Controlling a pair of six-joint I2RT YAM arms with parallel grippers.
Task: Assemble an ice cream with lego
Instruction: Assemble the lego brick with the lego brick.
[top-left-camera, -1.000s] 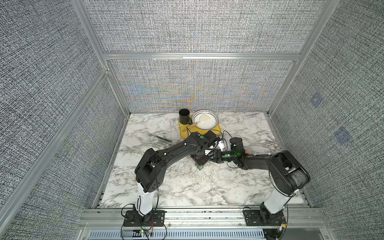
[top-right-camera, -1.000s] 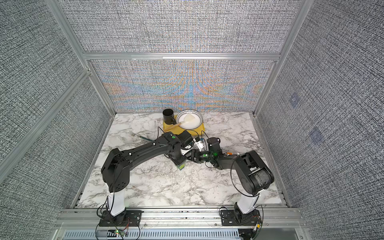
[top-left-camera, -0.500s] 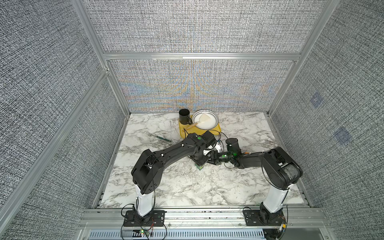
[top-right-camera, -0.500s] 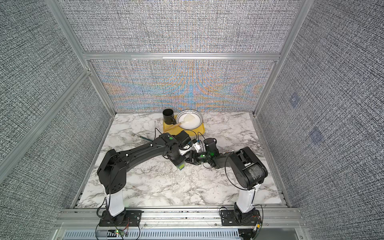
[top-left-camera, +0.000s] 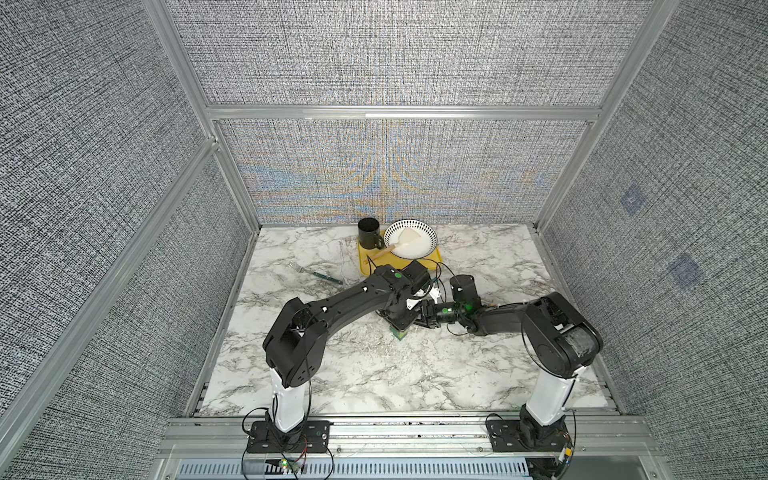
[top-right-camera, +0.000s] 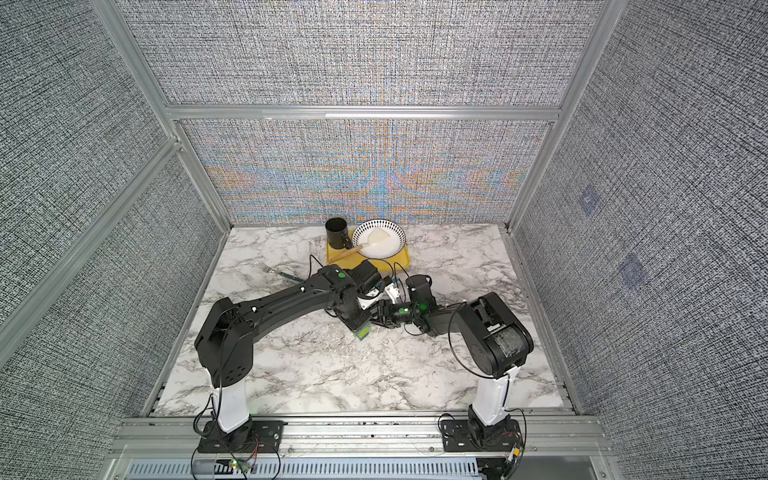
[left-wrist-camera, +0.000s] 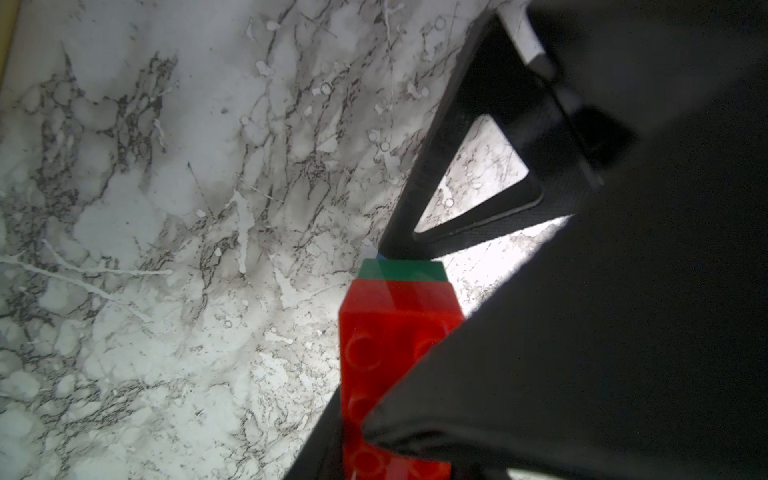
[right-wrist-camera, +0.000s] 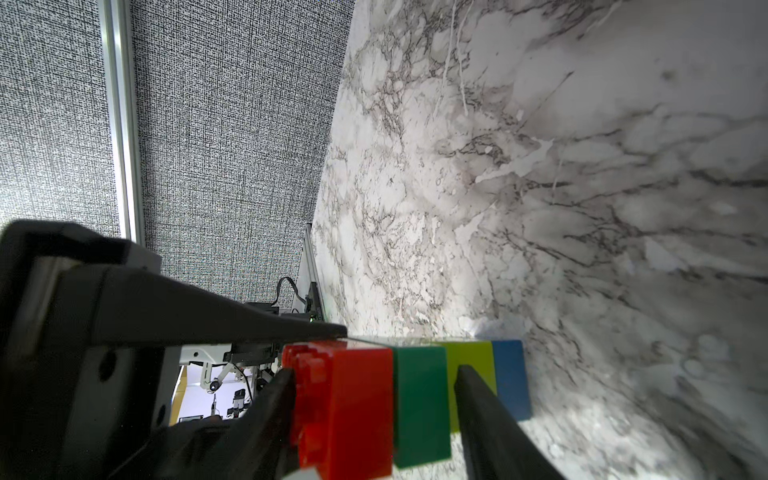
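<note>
The ice cream stands as a partial stack on the marble. From the table up it has a blue brick (right-wrist-camera: 509, 374), a lime-green brick (right-wrist-camera: 473, 353), a dark green brick (right-wrist-camera: 419, 399) and a red brick (right-wrist-camera: 357, 399). My left gripper (top-left-camera: 398, 322) reaches down from above and is shut on the red brick (left-wrist-camera: 386, 332). My right gripper (right-wrist-camera: 374, 372) comes in from the side. Its fingers straddle the red and dark green bricks, one at the red studs, the other beside the lime-green stem with a sliver of gap. In both top views only the lime-green edge (top-right-camera: 363, 332) shows under the grippers.
At the back, a yellow tray (top-left-camera: 363, 259) carries a black mug (top-left-camera: 369, 232) and a patterned bowl (top-left-camera: 428, 235) holding a white spatula (top-left-camera: 405, 241). A fork (top-left-camera: 318, 274) lies left of the tray. Cables loop between the two wrists.
My right arm has slid left to the stack and its jaws have narrowed around the red and dark green bricks. The left gripper has kept its hold in place.
</note>
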